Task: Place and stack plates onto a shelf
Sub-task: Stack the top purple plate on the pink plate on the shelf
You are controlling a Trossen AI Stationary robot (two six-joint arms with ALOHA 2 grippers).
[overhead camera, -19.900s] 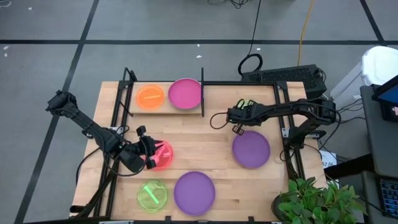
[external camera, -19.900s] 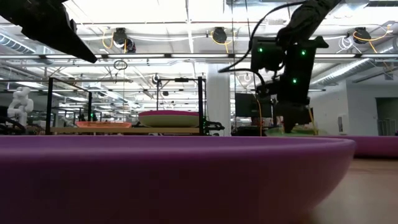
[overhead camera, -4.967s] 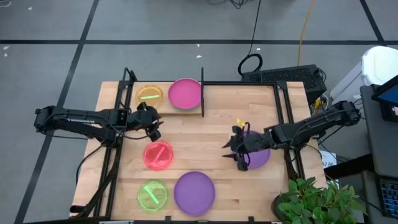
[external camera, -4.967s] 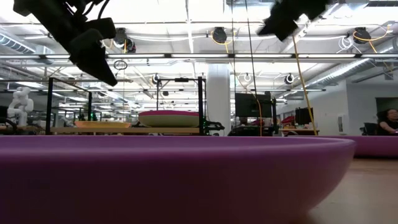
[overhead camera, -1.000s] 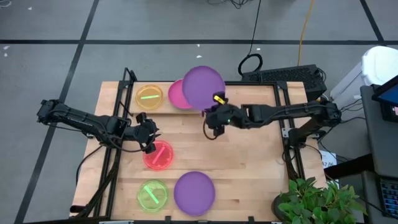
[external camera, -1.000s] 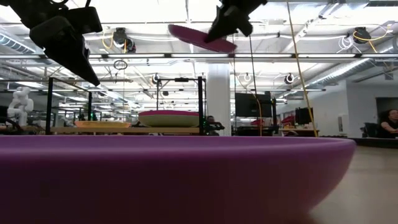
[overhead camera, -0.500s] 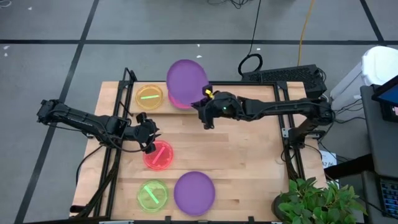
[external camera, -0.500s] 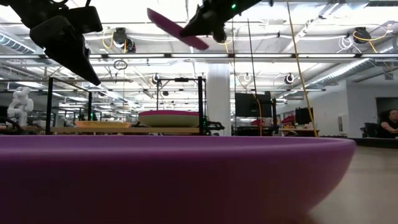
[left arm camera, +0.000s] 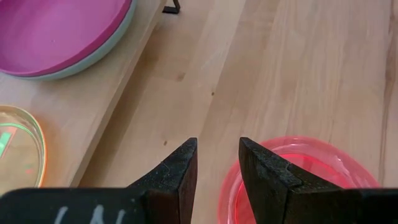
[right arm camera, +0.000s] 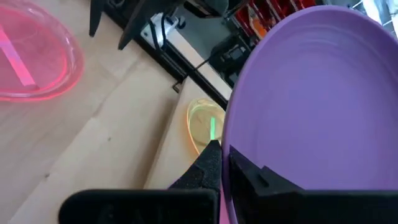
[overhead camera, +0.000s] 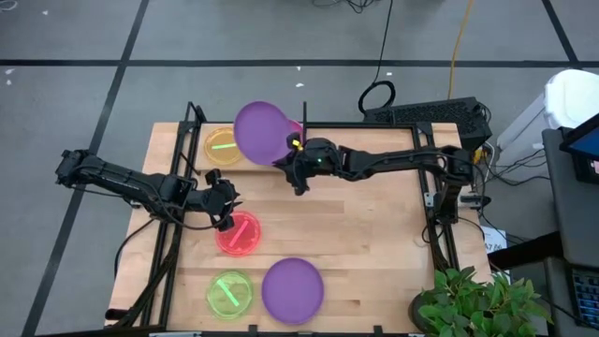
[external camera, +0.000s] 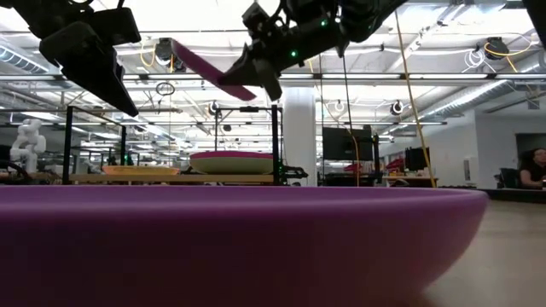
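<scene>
At the table's near edge, a large round opaque purple plastic plate (overhead camera: 293, 289) is lying flat, with a smaller translucent neon-green plate (overhead camera: 229, 293) beside it. Farther in, a small translucent red plate (overhead camera: 239, 233) is lying flat on the big wooden tabletop (overhead camera: 374, 234). The left gripper (overhead camera: 225, 201) is hovering just over this red plate's rim, its two dark fingers (left arm camera: 177, 177) standing a little apart with nothing between them and pointing down and toward the middle of the table.

Farther still, the right gripper (overhead camera: 292, 167) is holding a second large purple plate (overhead camera: 262, 132) in the air by its edge, fingers pinched tight on the rim. The plate is tilting: in the low view its far, free edge is sitting higher than the gripped edge (external camera: 213, 70), and it is slanting over the shelf.

At the back, the narrow light wooden shelf board in a thin black metal frame (overhead camera: 199, 165) is carrying a small translucent orange plate with a neon-green one on it (overhead camera: 221, 145), and next to that a magenta plate resting on a pale teal plate (left arm camera: 59, 37), mostly hidden under the raised purple plate from above.
</scene>
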